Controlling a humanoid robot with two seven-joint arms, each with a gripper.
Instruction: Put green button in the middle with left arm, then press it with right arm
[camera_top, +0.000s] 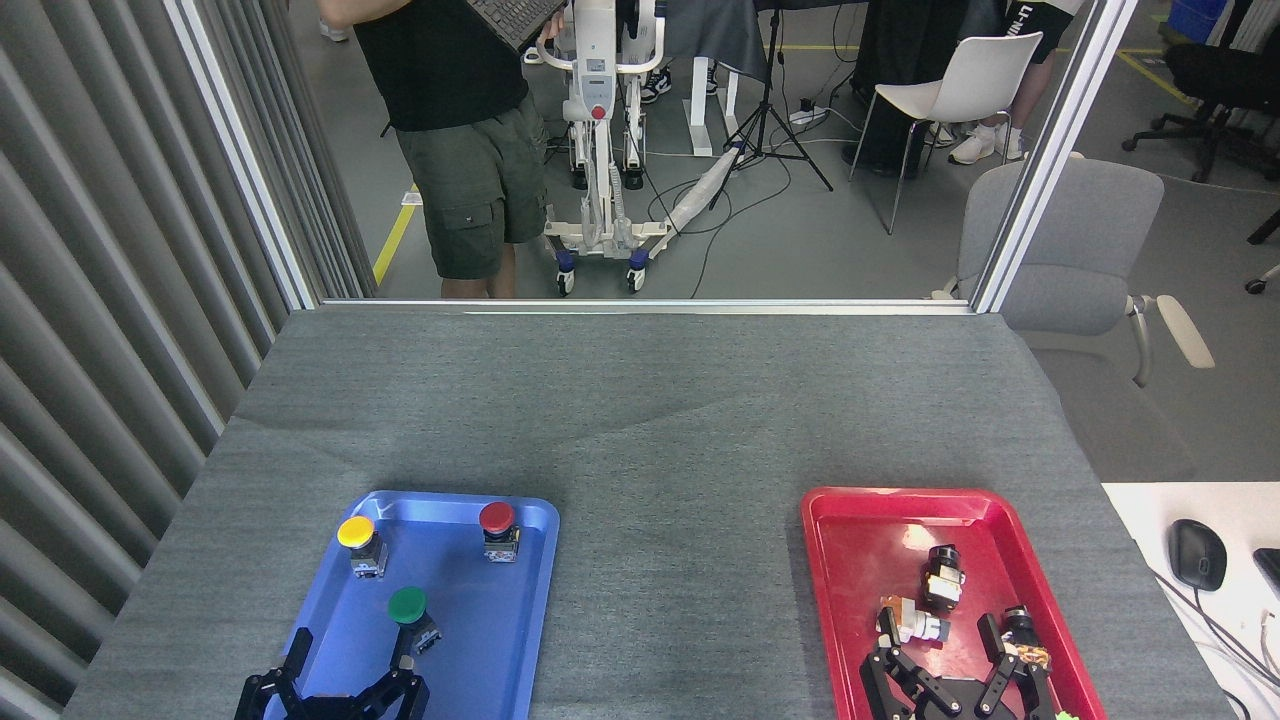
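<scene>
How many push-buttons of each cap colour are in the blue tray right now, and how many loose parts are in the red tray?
Yellow-capped button: 1
Red-capped button: 1
Green button: 1
Loose parts in the red tray: at least 4, namely a black part, a white and orange part, a dark part and a bright green one by the right hand
Total: at least 7

A robotics lab: a white wheeled hoist (600, 130), tripod (768, 110), floor cables (690, 215) and office chairs (1075, 250) stand beyond the table (640, 400)
</scene>
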